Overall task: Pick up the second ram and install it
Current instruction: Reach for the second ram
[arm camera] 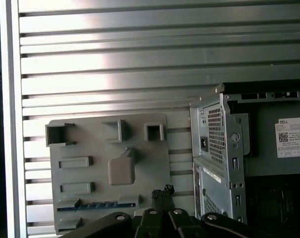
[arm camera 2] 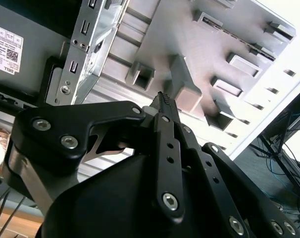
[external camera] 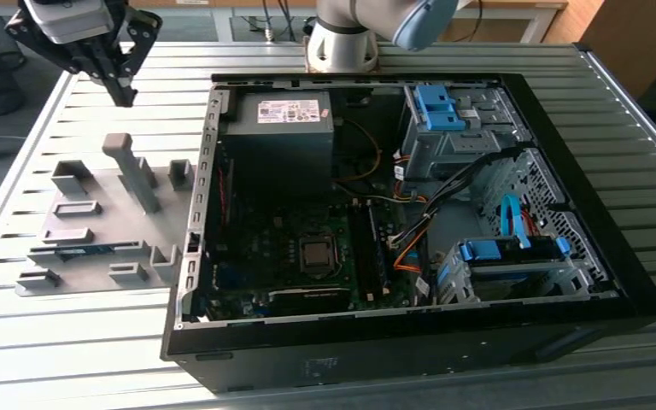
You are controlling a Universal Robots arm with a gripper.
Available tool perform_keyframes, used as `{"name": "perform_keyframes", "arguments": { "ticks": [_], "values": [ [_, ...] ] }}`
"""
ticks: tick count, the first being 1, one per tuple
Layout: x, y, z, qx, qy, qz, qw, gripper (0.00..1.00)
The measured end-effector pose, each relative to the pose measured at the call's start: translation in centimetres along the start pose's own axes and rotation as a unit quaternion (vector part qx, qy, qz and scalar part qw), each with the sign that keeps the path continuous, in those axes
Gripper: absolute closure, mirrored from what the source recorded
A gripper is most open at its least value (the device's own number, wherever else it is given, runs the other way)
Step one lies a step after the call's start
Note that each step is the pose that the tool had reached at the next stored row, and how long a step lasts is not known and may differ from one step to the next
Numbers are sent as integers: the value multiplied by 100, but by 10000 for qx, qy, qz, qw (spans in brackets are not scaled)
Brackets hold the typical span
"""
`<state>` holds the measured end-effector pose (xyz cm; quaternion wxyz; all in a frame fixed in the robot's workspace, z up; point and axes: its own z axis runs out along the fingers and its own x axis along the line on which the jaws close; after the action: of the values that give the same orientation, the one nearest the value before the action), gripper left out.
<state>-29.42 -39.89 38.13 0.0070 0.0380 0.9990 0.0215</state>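
The second ram (external camera: 78, 250) stands on edge as a thin blue strip in a slot of the grey fixture plate (external camera: 100, 192), on the exterior view's left. The first wrist view shows the same blue strip (arm camera: 98, 205) along one edge of the plate (arm camera: 108, 148). My gripper (external camera: 123, 96) hangs well above the table, beyond the far end of the fixture. Its black fingertips (arm camera: 156, 193) are pressed together with nothing between them. In the second wrist view the gripper (arm camera 2: 162, 96) points toward the fixture's tall grey block (arm camera 2: 182, 84).
An open black computer case (external camera: 419, 337) lies right of the fixture, with its motherboard (external camera: 294, 256), power supply (external camera: 277, 128) and blue drive brackets (external camera: 436, 107) exposed. The arm's base (external camera: 345, 43) stands behind the case. Everything rests on a slatted metal table (external camera: 78, 342).
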Motion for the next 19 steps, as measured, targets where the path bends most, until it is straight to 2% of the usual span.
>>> {"name": "perform_keyframes", "arguments": {
  "ticks": [7, 19],
  "values": [
    [169, -35, 5, 0, 0, 0, 10000, 90],
    [395, -243, 24, 1, 1, 0, 10000, 90]
  ]
}}
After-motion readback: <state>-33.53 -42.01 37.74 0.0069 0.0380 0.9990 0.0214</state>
